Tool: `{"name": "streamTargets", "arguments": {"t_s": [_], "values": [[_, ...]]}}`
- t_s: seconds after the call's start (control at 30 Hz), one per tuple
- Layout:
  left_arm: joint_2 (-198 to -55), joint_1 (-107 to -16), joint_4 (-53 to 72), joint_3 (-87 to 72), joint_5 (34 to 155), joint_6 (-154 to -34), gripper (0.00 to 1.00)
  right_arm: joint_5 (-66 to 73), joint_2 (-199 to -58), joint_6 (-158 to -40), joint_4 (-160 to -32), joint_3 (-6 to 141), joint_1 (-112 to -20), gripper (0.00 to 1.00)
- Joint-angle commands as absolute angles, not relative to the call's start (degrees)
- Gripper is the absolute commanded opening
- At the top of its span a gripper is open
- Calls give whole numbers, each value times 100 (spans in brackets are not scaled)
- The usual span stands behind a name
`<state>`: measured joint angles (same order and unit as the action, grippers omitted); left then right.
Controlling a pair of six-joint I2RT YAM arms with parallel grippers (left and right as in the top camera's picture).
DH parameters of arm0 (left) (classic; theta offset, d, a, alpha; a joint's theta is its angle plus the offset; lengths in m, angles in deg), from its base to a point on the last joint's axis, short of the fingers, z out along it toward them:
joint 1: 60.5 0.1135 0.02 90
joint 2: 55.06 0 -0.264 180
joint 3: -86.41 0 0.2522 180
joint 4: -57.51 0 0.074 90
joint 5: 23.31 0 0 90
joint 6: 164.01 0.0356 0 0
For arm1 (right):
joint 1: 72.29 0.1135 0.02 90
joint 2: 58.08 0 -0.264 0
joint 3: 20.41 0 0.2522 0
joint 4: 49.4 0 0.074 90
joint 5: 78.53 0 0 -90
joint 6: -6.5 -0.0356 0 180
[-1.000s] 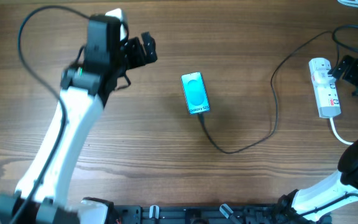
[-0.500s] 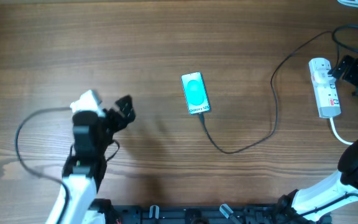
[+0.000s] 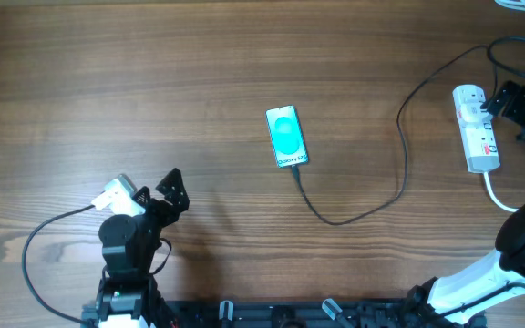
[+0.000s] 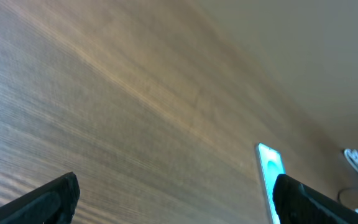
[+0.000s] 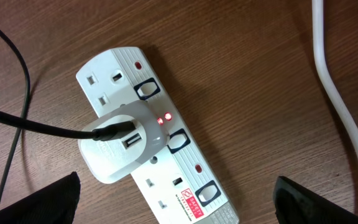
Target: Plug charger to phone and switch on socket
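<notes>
1. Pincers are both apart and empty: left pincer (image 3: 173, 187) at lower left, right pincer (image 3: 507, 102) beside the socket (image 3: 477, 137), upper right.
2. At the centre of the tabletop (image 3: 153, 73), the charger's cable is seen meeting the phone (image 3: 286, 137); one red lamp (image 5: 168, 115) is lit.
3. Switching is judged done; only withdrawal is required.

Wooden table (image 3: 108, 73) with phone (image 3: 286, 137), charger (image 3: 337, 221), socket (image 3: 478, 137) and, apparently, a thick white cord (image 5: 321, 37).

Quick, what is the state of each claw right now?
Left claw: open, holding nothing.
Right claw: open, holding nothing, above the socket.
</notes>
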<state>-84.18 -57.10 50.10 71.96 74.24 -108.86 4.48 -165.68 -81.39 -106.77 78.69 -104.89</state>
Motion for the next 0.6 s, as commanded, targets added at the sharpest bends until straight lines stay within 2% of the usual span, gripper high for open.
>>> {"name": "streamTargets", "arguments": {"t_s": [0.0, 0.13, 0.27, 0.47, 0.57], "values": [[-7942, -5679, 4763, 7231, 6973, -10877, 100, 505, -16546, -8216, -10666, 7912, -10471, 100], [-7203, -5679, 3947, 7231, 6475, -10855, 100, 505, -16546, -8218, -10666, 7912, -10471, 100], [-6436, -5686, 3939, 7231, 6676, -9524, 100, 505, -16546, -8218, -10666, 7912, -10471, 100], [-5507, -5690, 3934, 7231, 6726, -8298, 100, 505, -16546, -8218, -10666, 7912, -10471, 100], [-5522, -5699, 3928, 7231, 6724, -7819, 100, 505, -16546, -8218, -10666, 7912, -10471, 100]]}}
